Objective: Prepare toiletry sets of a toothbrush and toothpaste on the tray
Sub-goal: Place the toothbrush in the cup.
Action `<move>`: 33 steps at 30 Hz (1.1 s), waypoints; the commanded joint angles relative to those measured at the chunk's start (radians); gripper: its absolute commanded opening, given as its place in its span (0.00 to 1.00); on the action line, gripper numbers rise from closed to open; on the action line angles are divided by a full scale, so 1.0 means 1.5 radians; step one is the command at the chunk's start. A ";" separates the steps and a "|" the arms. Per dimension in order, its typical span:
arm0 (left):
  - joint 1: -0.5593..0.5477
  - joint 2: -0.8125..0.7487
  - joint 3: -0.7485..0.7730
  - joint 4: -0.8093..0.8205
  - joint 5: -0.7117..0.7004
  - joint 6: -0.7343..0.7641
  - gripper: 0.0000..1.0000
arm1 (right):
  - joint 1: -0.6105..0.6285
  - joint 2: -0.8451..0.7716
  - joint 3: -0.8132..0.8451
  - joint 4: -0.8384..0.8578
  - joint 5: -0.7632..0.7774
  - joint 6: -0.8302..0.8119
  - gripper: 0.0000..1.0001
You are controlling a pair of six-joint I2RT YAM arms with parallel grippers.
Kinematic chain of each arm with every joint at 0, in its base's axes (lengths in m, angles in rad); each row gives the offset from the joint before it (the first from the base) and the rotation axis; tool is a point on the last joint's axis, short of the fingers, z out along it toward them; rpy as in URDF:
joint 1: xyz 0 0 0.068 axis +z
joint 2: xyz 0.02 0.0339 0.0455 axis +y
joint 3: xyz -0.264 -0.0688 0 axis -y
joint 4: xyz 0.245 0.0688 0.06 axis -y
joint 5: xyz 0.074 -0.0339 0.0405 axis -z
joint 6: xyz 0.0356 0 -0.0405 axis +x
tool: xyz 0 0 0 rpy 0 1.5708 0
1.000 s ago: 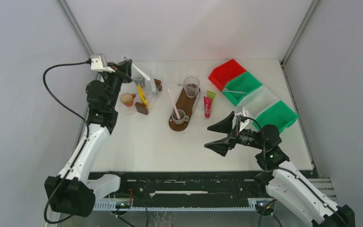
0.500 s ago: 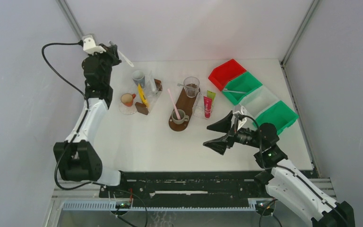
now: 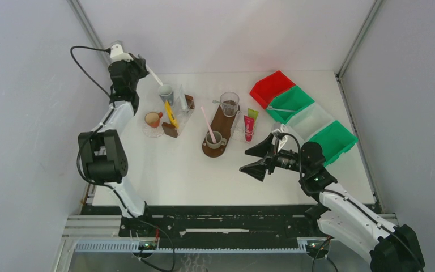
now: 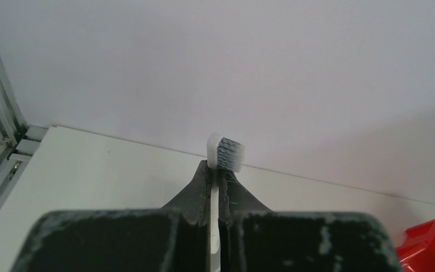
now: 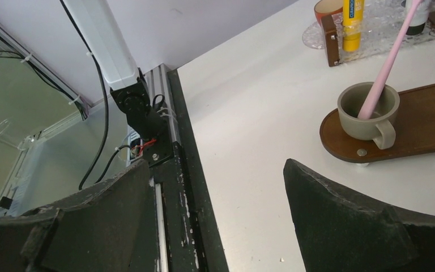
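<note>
- Left wrist view: the left gripper (image 4: 214, 170) has its fingers clamped together on a white toothbrush (image 4: 225, 154). The grey-and-white bristle head pokes out just past the fingertips, with the back wall behind it.
- From above, this gripper is raised over the far-left corner of the table (image 3: 164, 170). The white toothbrush slants down from it, its lower end near a blue-and-white cup (image 3: 166, 92).
- The right gripper (image 3: 243, 161) hangs above the table toward the near-right corner, pointing left. Its jaws are spread wide with nothing between them.
- A brown tray (image 3: 223, 122) lies at the centre of the table. A grey mug (image 3: 215, 139) sits on its near end with a pink toothbrush (image 3: 207, 126) leaning in it, and a glass cup (image 3: 230, 103) stands on its far end.
- The toothpaste lies off the tray, just beside its right edge. The pink-red toothpaste (image 3: 248, 128) is nearer, and the lime green toothpaste (image 3: 252, 113) is just beyond it toward the far edge.
- Left of the tray, a clear dish (image 3: 147, 131) holds a yellow tube (image 3: 171, 114), and an orange cup (image 3: 153, 119) sits on its own clear saucer just left of the dish.
- Four bins run in a row by the far-right corner: a red bin (image 3: 272, 86), a green bin (image 3: 290, 101), a clear bin (image 3: 311, 119) and a second green bin (image 3: 333, 139).
</note>
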 commanded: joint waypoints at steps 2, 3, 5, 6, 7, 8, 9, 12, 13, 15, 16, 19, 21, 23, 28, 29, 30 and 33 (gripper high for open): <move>0.003 0.038 0.058 0.037 0.021 -0.001 0.00 | -0.003 0.011 0.022 0.042 0.012 -0.011 0.95; 0.003 0.045 0.061 0.035 0.018 0.001 0.00 | -0.003 0.013 0.023 0.043 0.011 -0.012 0.95; 0.004 0.061 0.072 0.025 0.016 0.009 0.00 | -0.003 0.016 0.022 0.043 0.012 -0.013 0.95; 0.003 0.068 0.079 0.021 0.015 0.012 0.00 | -0.003 0.018 0.023 0.043 0.012 -0.013 0.95; 0.004 0.076 0.085 0.016 0.015 0.016 0.00 | -0.003 0.019 0.022 0.043 0.011 -0.014 0.95; 0.003 0.082 0.092 0.011 0.015 0.017 0.00 | -0.003 0.021 0.022 0.044 0.010 -0.014 0.95; 0.003 0.089 0.098 0.007 0.015 0.019 0.00 | -0.003 0.023 0.023 0.045 0.009 -0.013 0.95; 0.003 0.109 0.113 -0.004 0.017 0.020 0.00 | -0.003 0.027 0.023 0.045 0.009 -0.015 0.95; 0.004 0.114 0.119 -0.010 0.018 0.019 0.00 | -0.003 0.028 0.023 0.045 0.009 -0.016 0.95; 0.003 0.121 0.122 -0.016 0.022 0.018 0.00 | -0.003 0.030 0.022 0.045 0.009 -0.016 0.95; 0.003 0.124 0.122 -0.017 0.023 0.017 0.00 | -0.003 0.031 0.023 0.045 0.010 -0.017 0.95; 0.003 0.134 0.118 -0.021 0.020 0.013 0.00 | -0.003 0.031 0.022 0.044 0.010 -0.017 0.95; 0.004 0.141 0.117 -0.025 0.021 0.012 0.00 | -0.004 0.030 0.022 0.043 0.009 -0.018 0.96; 0.004 0.146 0.117 -0.028 0.022 0.011 0.00 | -0.004 0.031 0.023 0.040 0.013 -0.019 0.95; 0.003 0.159 0.113 -0.036 0.023 0.012 0.04 | -0.005 0.040 0.022 0.044 0.010 -0.018 0.96; 0.003 0.161 0.110 -0.037 0.024 0.012 0.05 | -0.005 0.041 0.023 0.044 0.009 -0.018 0.95; 0.003 0.163 0.108 -0.037 0.025 0.012 0.06 | -0.005 0.040 0.023 0.043 0.008 -0.018 0.95; 0.002 0.159 0.096 -0.039 0.026 0.014 0.10 | -0.007 0.039 0.022 0.040 0.009 -0.018 0.95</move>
